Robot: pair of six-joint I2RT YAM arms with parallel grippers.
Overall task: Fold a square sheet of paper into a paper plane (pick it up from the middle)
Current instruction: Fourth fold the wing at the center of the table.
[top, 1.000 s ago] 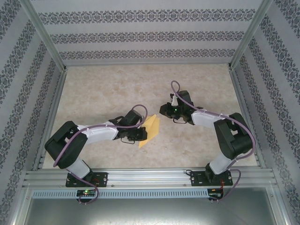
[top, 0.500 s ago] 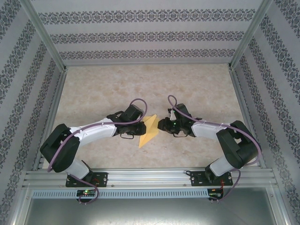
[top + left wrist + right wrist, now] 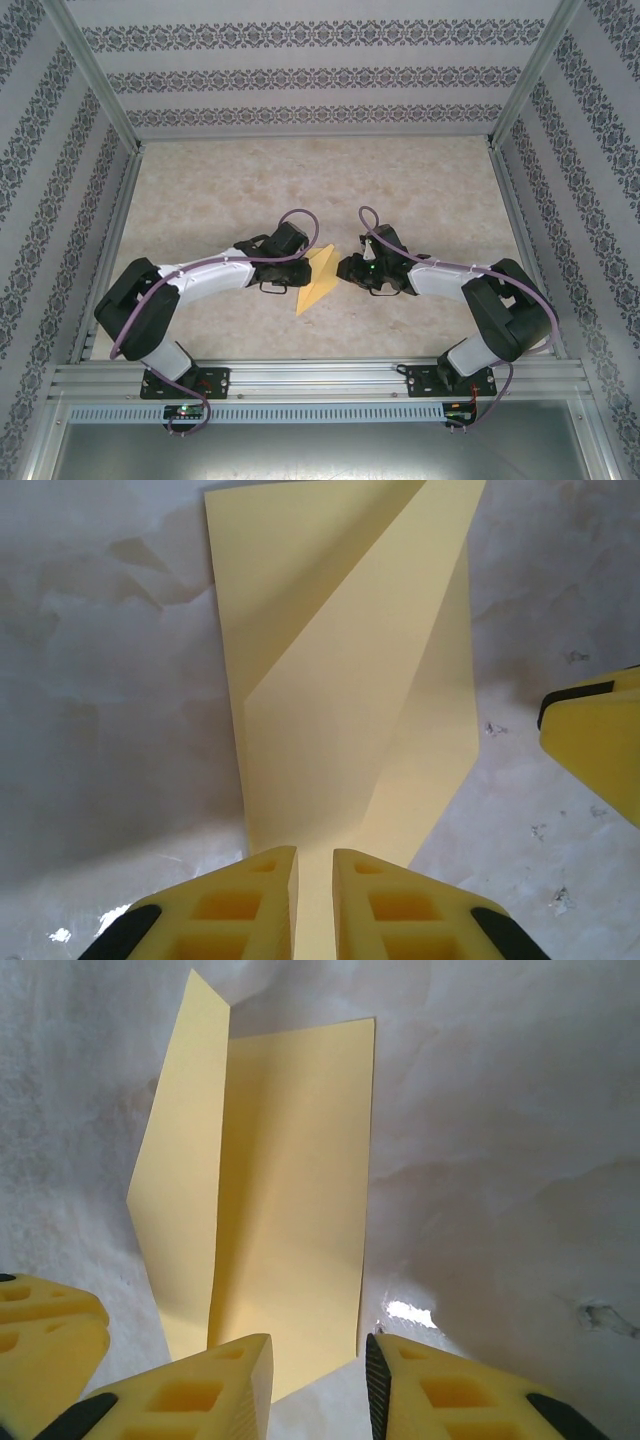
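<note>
**Paper part-folded between the two claws**

From the overhead camera I see the yellow-orange paper (image 3: 319, 281) lying on the mottled beige table (image 3: 250, 190), a little nearer the arm bases than the table's middle. It is no flat square. It reads as a tapered wedge, with its point toward the near left and its broad end toward the far right.

The left claw (image 3: 302, 269) sits at the paper's left edge and the right claw (image 3: 343, 268) just beside its broad end, so the two face each other across the sheet.

On the left wrist camera, the left claw (image 3: 315, 868) has its yellow fingers (image 3: 250, 905) drawn almost together. Only a thin slit is left, and paper (image 3: 340, 710) shows through it. I cannot tell whether they are pinching the sheet or just resting over it. Diagonal creases cross the sheet, and one panel is lifted and shaded. A yellow fingertip of the other claw pokes in at the right edge.

On the right wrist camera, the right claw (image 3: 318, 1362) stands open. Its fingers (image 3: 215, 1385) are clearly apart and grip nothing. The near corner of the paper (image 3: 290, 1220) reaches just into the gap. One long crease runs away from me, and the left flap tilts up.
</note>
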